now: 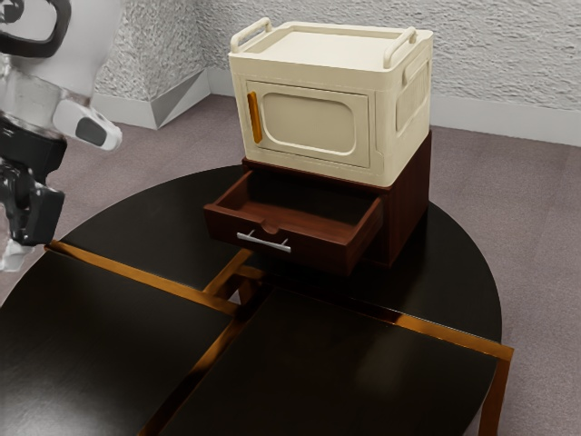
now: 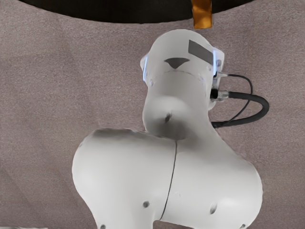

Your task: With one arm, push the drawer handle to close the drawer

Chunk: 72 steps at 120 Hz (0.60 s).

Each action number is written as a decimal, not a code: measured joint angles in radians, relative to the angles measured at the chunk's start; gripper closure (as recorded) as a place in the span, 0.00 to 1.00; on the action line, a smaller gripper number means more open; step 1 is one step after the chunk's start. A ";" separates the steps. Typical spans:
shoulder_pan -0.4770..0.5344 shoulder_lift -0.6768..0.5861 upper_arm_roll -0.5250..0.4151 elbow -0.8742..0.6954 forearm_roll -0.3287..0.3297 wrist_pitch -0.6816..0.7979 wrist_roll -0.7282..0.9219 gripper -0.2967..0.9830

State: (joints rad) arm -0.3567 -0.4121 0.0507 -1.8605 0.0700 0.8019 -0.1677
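Round and black, the tabletop is crossed by orange-brown strips. At the exterior view's left is the tool, well apart from the silver handle; whether it is wide or narrow, I cannot tell. That handle sits on the front of the drawer, which stands open from a brown cabinet. On top rests a cream box with an orange handle. Behind is a rough pale wall.
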 joint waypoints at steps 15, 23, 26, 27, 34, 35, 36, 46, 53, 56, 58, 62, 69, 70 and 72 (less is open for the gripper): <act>-0.009 0.021 -0.032 -0.010 0.059 0.305 -0.088 0.24; -0.010 0.068 -0.014 0.007 0.059 0.403 -0.129 0.24; -0.010 0.101 -0.011 0.036 0.054 0.434 -0.143 0.24; -0.010 0.122 -0.010 0.047 0.051 0.446 -0.148 0.25; -0.003 0.280 0.010 0.097 0.031 0.548 -0.178 0.25; -0.004 0.304 0.014 0.100 0.027 0.565 -0.182 0.25; -0.004 0.326 0.018 0.101 0.022 0.583 -0.186 0.25; 0.007 0.436 0.039 0.017 -0.025 0.761 -0.223 0.25; -0.010 0.448 0.072 -0.090 -0.047 0.906 -0.244 0.25; -0.013 0.448 0.081 -0.130 -0.054 0.969 -0.251 0.25; -0.015 0.448 0.088 -0.149 -0.058 1.009 -0.255 0.25; -0.015 0.449 0.097 -0.174 -0.065 1.087 -0.260 0.25; -0.007 0.450 0.104 -0.192 -0.075 1.196 -0.268 0.25; -0.006 0.450 0.105 -0.194 -0.076 1.209 -0.269 0.25; -0.003 0.450 0.106 -0.196 -0.077 1.234 -0.271 0.25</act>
State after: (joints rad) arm -0.3602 0.0383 0.1571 -2.0562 -0.0074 2.0360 -0.4385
